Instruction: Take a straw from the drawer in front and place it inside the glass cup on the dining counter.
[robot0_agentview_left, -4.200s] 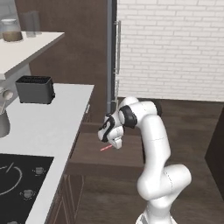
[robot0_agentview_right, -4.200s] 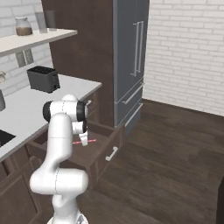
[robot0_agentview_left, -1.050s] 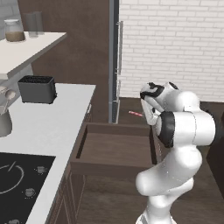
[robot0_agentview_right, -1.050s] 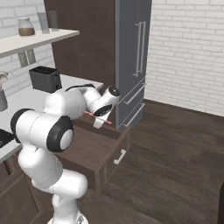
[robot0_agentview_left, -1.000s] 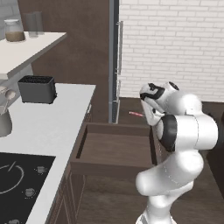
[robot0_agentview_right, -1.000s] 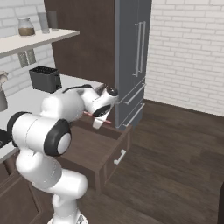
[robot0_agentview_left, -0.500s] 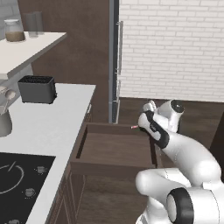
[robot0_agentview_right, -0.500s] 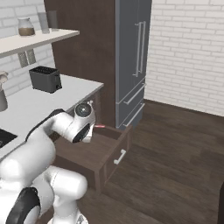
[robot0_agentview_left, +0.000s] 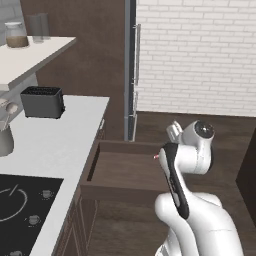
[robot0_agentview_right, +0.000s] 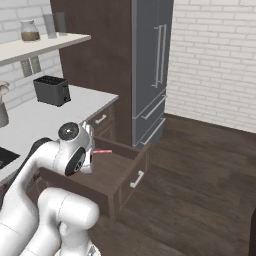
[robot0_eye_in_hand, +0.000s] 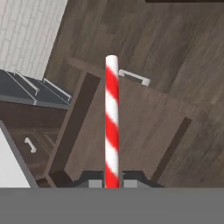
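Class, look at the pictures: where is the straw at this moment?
The straw is clamped in the pincer, held above the open drawer. In the right base view its tip pokes out beside the arm, left of the tall grey fridge.

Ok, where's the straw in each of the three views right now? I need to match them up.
Left base view: straw, just a pink tip left of the arm's wrist, over the open drawer.
Right base view: short pink stick right of the arm's round joint, above the drawer.
Hand view: red-and-white straw upright at centre, held in the tool.
Shared landmark: the drawer.
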